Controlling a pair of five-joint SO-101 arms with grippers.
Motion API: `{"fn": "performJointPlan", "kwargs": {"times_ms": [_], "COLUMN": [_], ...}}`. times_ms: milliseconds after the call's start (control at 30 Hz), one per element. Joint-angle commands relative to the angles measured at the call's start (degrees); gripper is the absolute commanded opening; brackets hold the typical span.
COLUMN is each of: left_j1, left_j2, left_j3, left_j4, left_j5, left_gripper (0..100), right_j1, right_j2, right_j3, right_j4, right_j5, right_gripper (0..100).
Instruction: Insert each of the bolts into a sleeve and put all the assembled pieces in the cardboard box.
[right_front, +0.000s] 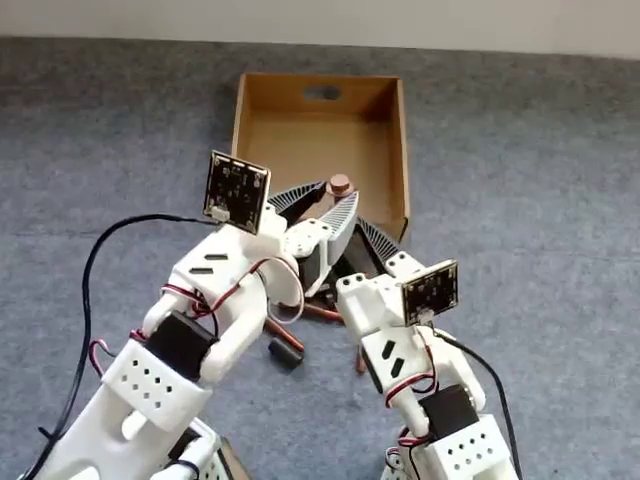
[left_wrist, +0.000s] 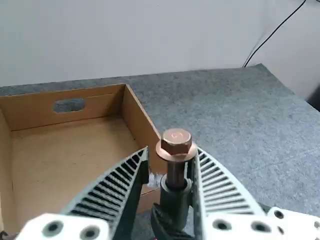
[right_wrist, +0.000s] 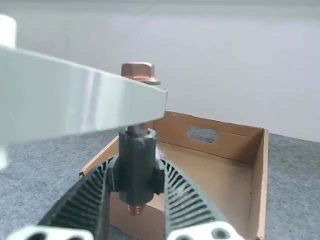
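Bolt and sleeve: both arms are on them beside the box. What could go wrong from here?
The bolt stands with its head clear above the sleeve, thread tip just showing below; not fully seated, it may tilt or jam. The piece hangs by the cardboard box wall; released here, it might hit the rim and fall outside. The left gripper and right gripper crowd one piece and could collide when parting.

I'm working at what looks like a robotics lab bench, not a home or a shop. The table is covered with a grey felt mat (right_front: 540, 150). A plain white wall (left_wrist: 150, 35) stands on the far side, with a black cable (left_wrist: 274, 33) running down it at the far right. The white printed arms (right_front: 150, 385) carry bare camera boards (right_front: 237, 188) and loose wiring (right_front: 150, 219).
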Motion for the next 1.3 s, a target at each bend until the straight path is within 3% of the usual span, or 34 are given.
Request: {"fn": "performJointPlan", "kwargs": {"times_ms": [0,367,500,633,767,867,1067,1267], "left_j1": [-0.9,-1.5,-10.6,-20.5,-25.5,-29.3,-31.6,-31.6], "left_j2": [-3.2,-4.4,-4.7,-4.1,-4.2,-4.2,-4.6,-4.6], "left_j3": [-6.4,-6.6,-6.6,1.3,15.9,24.5,37.1,39.6], "left_j4": [5.8,10.4,10.5,10.5,5.5,-2.5,-15.8,-18.1], "left_j5": [0.2,0.1,-1.7,-13.8,-22.5,-26.7,-27.1,-27.1], "left_gripper": [15,15,14,0,2,2,2,2], "right_j1": [0.0,0.0,0.0,0.0,0.0,0.0,0.0,0.0], "right_j2": [-0.8,-0.8,-0.6,-0.5,-0.4,-0.4,-0.4,-0.3], "right_j3": [0.7,1.2,1.2,1.3,1.3,0.8,-5.8,-18.5], "right_j4": [0.0,0.0,0.0,0.2,0.4,5.9,18.3,27.6], "right_j5": [-0.4,-0.4,-0.4,-0.5,-0.5,-0.4,-0.3,5.0], "right_gripper": [0.5,0.5,0.5,0.5,0.5,0.5,0.9,0.9]}}
